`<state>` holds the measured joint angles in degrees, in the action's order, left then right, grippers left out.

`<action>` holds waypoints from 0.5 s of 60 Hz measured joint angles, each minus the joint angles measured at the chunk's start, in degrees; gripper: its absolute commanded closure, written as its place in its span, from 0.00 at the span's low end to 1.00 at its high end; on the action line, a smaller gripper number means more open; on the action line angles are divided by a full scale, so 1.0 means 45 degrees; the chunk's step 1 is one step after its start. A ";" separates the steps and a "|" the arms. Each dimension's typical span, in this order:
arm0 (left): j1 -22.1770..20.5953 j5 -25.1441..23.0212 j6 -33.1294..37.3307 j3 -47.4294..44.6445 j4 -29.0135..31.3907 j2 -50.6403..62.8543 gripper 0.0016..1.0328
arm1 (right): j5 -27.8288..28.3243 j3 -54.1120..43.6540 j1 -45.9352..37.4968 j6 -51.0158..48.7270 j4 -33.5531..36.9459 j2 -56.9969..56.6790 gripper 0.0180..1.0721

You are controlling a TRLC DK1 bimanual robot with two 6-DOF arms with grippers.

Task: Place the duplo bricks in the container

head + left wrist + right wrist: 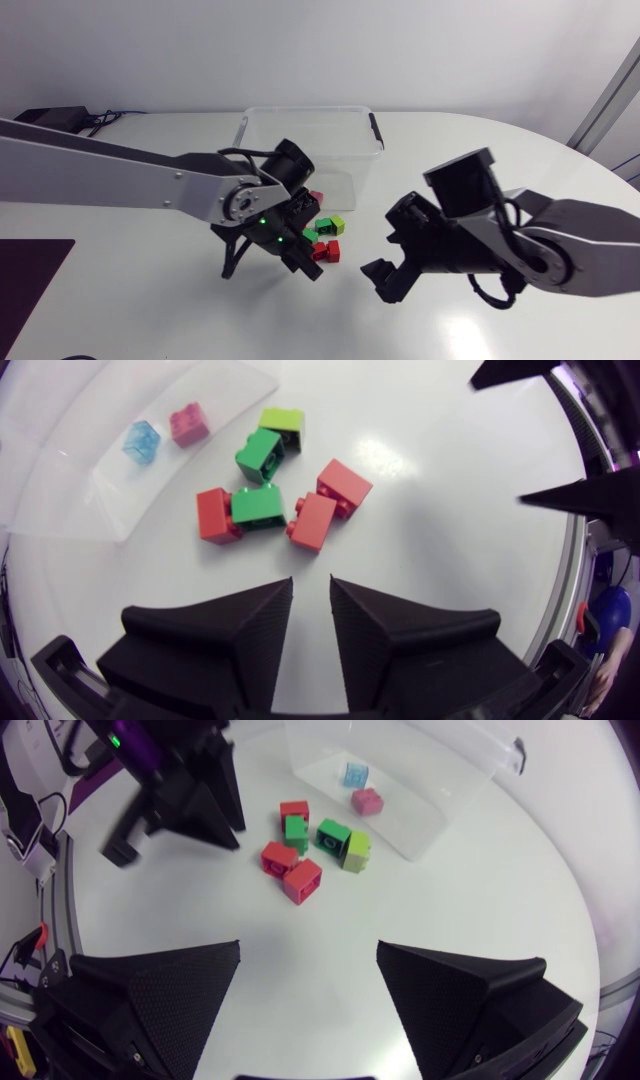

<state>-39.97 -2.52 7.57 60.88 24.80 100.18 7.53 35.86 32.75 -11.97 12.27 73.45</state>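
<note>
Left gripper: fingers a narrow gap apart, empty, just short of the cluster. Duplo bricks: six, red and green, loose on the table before the container. Blue brick and pink brick lie inside. Probably light, rigid and smooth; best pinched across flat side walls. From overhead the left gripper partly hides the cluster. Right gripper: wide open, empty, near the cluster.

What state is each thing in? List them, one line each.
container, upright, open-topped, holding two bricks
blue brick, inside the container
pink brick, inside the container
six red and green bricks, clustered on the table, outside the container
left gripper, narrowly open, empty
right gripper, wide open, empty
</note>
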 measured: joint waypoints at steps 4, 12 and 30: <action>0.0097 0.0000 0.0000 -0.0282 0.0126 -0.1224 0.75 | -0.0141 0.0447 0.0248 0.0063 -0.0019 0.1156 0.06; 0.0355 -0.0005 0.0005 -0.0432 0.0301 -0.3021 0.74 | -0.0447 0.1409 0.0816 0.0408 -0.0029 0.2667 0.06; 0.0437 -0.0015 0.0005 -0.0549 0.0316 -0.2171 0.50 | -0.1409 0.2657 0.1039 0.1637 0.0160 0.4129 0.10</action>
<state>-38.00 -2.59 7.60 58.41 26.22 90.41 1.19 47.81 37.43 -4.60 12.99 92.03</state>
